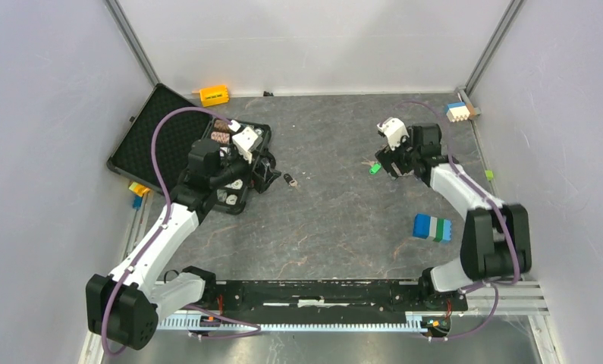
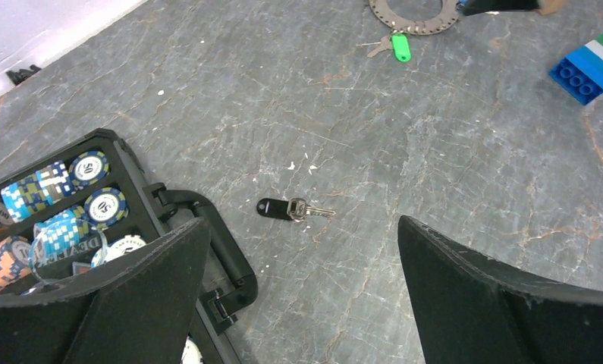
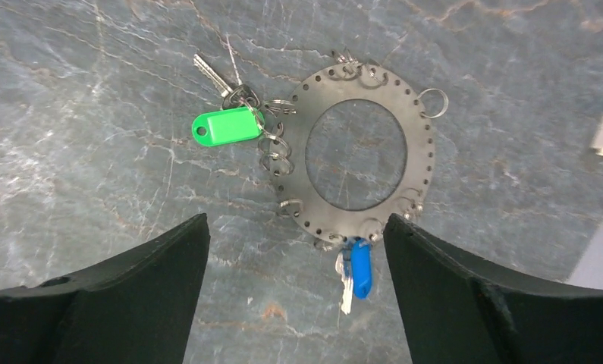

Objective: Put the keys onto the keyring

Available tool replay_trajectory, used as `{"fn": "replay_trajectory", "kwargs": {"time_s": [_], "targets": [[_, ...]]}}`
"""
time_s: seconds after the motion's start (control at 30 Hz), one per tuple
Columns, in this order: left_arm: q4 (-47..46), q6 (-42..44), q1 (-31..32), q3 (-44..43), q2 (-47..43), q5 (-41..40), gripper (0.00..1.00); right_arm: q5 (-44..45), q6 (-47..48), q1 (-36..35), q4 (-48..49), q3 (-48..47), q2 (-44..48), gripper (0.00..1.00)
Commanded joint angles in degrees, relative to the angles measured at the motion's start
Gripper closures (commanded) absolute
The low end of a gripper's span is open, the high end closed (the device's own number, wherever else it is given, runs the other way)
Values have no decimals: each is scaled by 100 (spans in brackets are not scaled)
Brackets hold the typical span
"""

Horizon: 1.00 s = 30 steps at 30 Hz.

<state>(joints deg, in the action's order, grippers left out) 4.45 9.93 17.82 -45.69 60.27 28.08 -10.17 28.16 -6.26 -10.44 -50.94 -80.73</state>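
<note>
Grey marbled tabletop [image 3: 93,114], flat grey hole-rimmed metal keyring [image 3: 421,152] just ahead of parted right gripper [image 3: 294,224], green-tagged key [image 3: 226,125] linked at left, blue-tagged key [image 3: 360,269] at near edge, black-tagged key [image 2: 275,208] before parted left gripper [image 2: 304,227]

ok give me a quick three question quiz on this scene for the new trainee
1. Multiple choice: which colour of key lies alone, well away from the keyring? A green, B blue, C black.
2. True or false: the left gripper and the right gripper are both open and hold nothing.
3. Short answer: what fills the black case beside the left gripper?
Key: 1 C, the black key. 2 true. 3 poker chips.
</note>
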Motion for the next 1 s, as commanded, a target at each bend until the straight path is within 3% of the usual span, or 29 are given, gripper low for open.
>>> {"fn": "replay_trajectory", "kwargs": {"time_s": [0.0,0.1,0.27,0.97], "targets": [[39,256,11,-221,-47,317,0,61,287,-15,-372,-780,-879,15],[47,283,6,-221,-34,381,0,-70,410,-6,-564,-1006,-1294,25],[56,366,8,-194,14,427,0,-54,900,34,-969,-1301,-1695,33],[74,385,5,-194,55,532,0,312,358,202,-860,-1459,-2349,50]]}}
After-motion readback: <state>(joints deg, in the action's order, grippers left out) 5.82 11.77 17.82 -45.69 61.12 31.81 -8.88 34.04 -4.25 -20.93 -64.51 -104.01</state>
